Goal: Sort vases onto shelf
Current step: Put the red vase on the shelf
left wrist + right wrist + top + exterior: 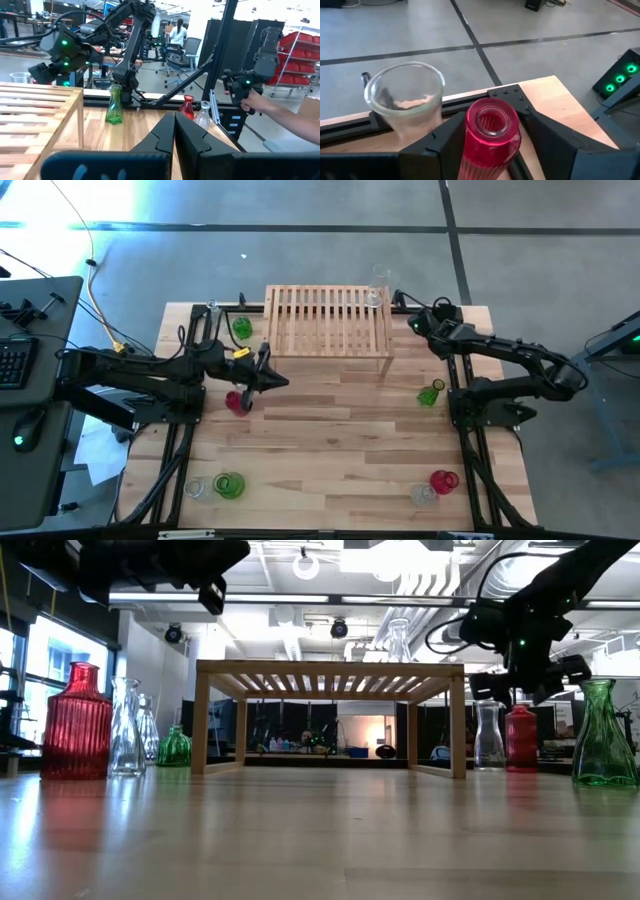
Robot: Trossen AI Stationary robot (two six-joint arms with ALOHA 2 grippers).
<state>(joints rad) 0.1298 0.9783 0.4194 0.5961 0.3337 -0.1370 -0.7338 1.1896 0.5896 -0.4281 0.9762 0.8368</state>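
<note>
The shelf stands at the table's far middle, and a clear vase stands on its far right corner. Beyond the shelf's right end my right gripper is open, one finger on each side of a red vase. That vase stands on the table next to a clear one. The low view shows this gripper just over the red vase. My left gripper hovers shut and holds nothing, off the shelf's near left corner and beside another red vase. My right gripper has a finger on each side of the red vase's neck just under its mouth, slanting down from the near side. Whether the fingers touch the glass I cannot tell. The vase stands upright on the table.
Other vases stand about: green ones, a green and a clear one at the near left, a red and a clear one at the near right. Beyond the table a person's hand holds a controller.
</note>
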